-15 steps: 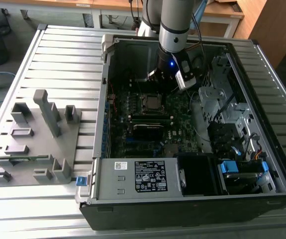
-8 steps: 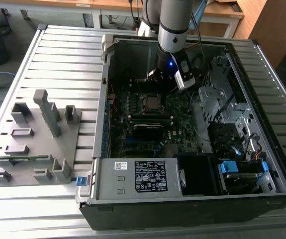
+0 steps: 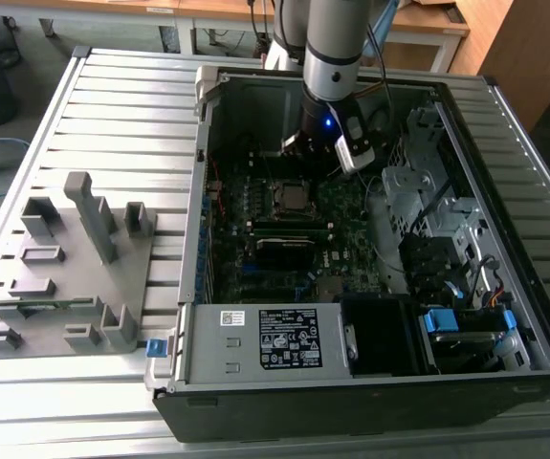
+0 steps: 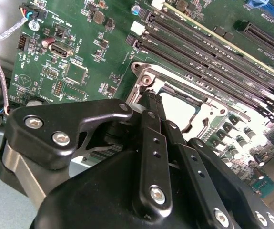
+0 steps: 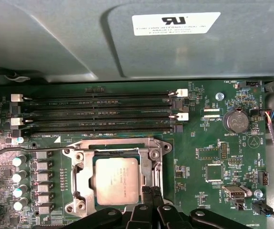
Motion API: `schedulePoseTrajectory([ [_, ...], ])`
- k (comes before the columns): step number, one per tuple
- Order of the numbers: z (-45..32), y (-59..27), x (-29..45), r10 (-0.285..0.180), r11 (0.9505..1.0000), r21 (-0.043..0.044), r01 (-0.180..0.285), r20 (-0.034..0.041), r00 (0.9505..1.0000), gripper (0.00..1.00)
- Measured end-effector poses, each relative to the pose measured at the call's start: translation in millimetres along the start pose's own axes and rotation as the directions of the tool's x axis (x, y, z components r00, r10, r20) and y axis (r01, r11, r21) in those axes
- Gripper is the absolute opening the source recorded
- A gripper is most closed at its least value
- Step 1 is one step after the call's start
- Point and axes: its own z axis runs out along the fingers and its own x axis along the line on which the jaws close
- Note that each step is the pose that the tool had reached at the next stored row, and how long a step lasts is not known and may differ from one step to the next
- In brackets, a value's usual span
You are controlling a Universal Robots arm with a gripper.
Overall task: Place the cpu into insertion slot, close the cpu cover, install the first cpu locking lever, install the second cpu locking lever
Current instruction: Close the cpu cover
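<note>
- The slatted metal bench [image 3: 121, 105] carries an open computer case [image 3: 351, 411] lying on its side.
- A grey fixture [image 3: 74, 287] with upright posts sits on the bench toward the exterior view's left, well apart from the case opening.
- The arm [image 3: 337, 38] reaches down into the case, over the far half of the board.
- The dark green motherboard [image 5: 198, 129] lies flat in the case. Four long black memory slots [image 5: 98, 114] run side by side on it, just beside the socket.
- The claw [image 5: 151, 191] is clenched: in both wrist views its black fingers [image 4: 148, 143] press together with nothing visible between them. The tips hang at the edge of the socket on the side away from the memory slots. Whether they touch the metal there I cannot tell.
- The insertion slot [image 5: 76, 156] shows its silvery rim with screws at the corners.
- The cpu cover [image 5: 146, 164] lies down flat over the slot, its frame bordering the chip.
- The cpu [image 5: 116, 181] is seated in the insertion slot, its dull silver top showing through the cover's cut-out.
- A thin metal lever [image 5: 27, 150] runs along the board from the slot's corner on the memory side. Whether it is latched I cannot tell.
- A round coin battery [image 5: 236, 121] sits on the board, apart from the slot.
</note>
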Motion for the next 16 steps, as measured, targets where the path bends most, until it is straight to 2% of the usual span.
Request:
schedulePoseTrajectory([
  [3,0.3,-0.1,2.9,0.0,1.0,-0.0001,0.0,0.0001,1.0,0.1],
  [16,2.0,0.6,25.5,0.0,1.0,-0.0001,0.0,0.0005,1.0,0.1],
])
